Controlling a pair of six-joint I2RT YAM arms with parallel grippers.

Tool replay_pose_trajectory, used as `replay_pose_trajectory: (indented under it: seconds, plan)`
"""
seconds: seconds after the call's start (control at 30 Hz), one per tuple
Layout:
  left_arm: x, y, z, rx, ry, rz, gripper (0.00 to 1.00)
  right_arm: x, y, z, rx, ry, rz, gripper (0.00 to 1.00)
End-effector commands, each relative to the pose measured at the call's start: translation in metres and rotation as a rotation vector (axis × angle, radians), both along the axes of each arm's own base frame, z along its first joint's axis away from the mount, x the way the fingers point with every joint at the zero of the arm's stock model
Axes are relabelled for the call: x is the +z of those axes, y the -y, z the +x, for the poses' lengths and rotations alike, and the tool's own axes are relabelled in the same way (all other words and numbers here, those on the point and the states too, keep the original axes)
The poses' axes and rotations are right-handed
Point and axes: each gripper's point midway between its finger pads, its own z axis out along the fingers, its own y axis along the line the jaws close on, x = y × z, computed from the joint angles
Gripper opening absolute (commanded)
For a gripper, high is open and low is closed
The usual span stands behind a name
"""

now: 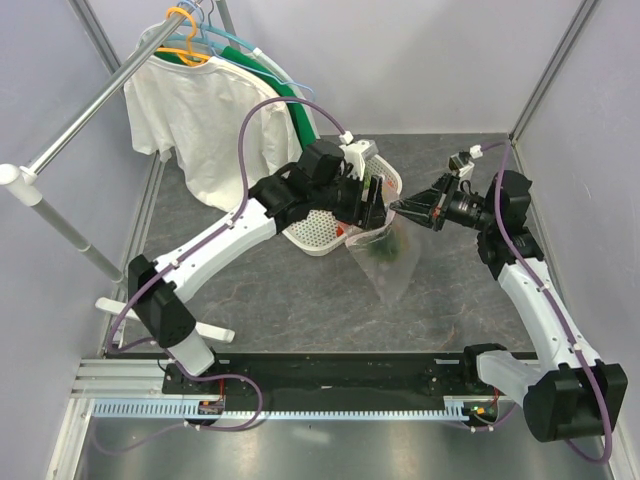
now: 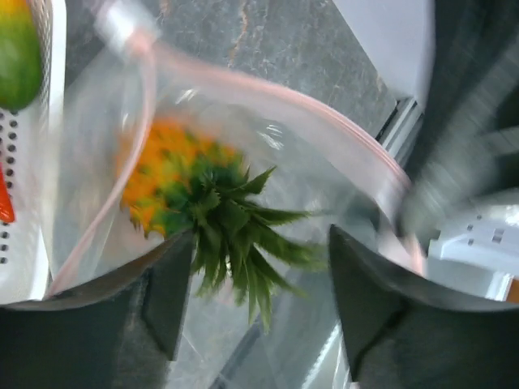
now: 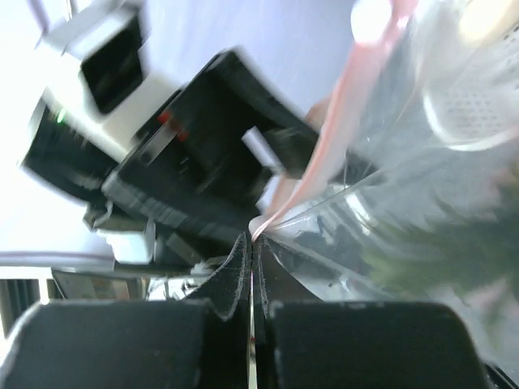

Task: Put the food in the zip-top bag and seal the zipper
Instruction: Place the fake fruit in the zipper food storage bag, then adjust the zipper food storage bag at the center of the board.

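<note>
The zip-top bag [image 1: 386, 258] hangs open off the table beside the basket, its pink zipper [image 2: 268, 89] curving round the mouth. My right gripper [image 1: 402, 208] is shut on the bag's mouth edge [image 3: 280, 215], with the pink strip pinched between its fingertips [image 3: 253, 243]. My left gripper [image 1: 366, 205] is open [image 2: 259, 312] right above the mouth. Below it the orange knobbly fruit with green spiky leaves [image 2: 174, 182] lies inside the bag, blurred. Its leaf tips show between my open fingers [image 2: 166, 296]. The bag's green contents also show in the right wrist view [image 3: 454, 243].
The white lattice basket [image 1: 318, 232] stands left of the bag, holding a green-orange fruit [image 2: 16, 49] and a red chili [image 2: 4, 203]. White and green shirts [image 1: 205, 120] hang on a rack at the back left. Grey walls close in the table.
</note>
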Motion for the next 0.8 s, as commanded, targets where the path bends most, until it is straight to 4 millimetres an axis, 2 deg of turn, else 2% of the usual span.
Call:
replay_pose_trajectory:
  seconds: [0.0,0.03,0.13,0.2,0.27,0.37,0.5,0.53,0.63,0.77]
  plan:
    - [0.005,-0.019,-0.007,-0.07,0.141,0.078,0.79,-0.011,0.017,0.009,-0.064,-0.053,0.026,0.0]
    - [0.002,-0.023,-0.009,-0.086,0.145,0.105,0.79,-0.015,0.019,0.01,-0.069,-0.061,0.024,0.0]
    - [0.014,-0.032,-0.011,-0.089,0.18,0.094,0.8,-0.027,0.021,0.009,-0.078,-0.089,0.018,0.0]
    - [0.017,-0.044,-0.004,-0.058,0.197,0.099,0.8,-0.031,0.022,0.006,-0.08,-0.092,0.009,0.0]
    - [0.011,-0.06,0.008,-0.001,0.19,0.128,0.75,-0.034,0.022,0.004,-0.078,-0.097,0.001,0.0]
    - [0.004,-0.086,0.026,0.092,0.168,0.163,0.75,-0.035,0.023,0.001,-0.08,-0.081,-0.01,0.0]
    - [0.014,-0.102,0.032,0.117,0.189,0.142,0.85,-0.027,0.023,0.0,-0.078,-0.037,-0.026,0.0]
    - [0.015,-0.104,0.032,0.124,0.195,0.144,0.89,-0.025,0.023,0.0,-0.077,-0.02,-0.031,0.0]
    - [0.007,-0.109,0.03,0.134,0.166,0.17,0.9,-0.024,0.024,-0.002,-0.072,-0.006,-0.065,0.0]
    - [0.003,-0.087,0.009,0.008,0.071,0.097,0.88,-0.028,0.027,-0.006,-0.072,0.023,-0.143,0.0]
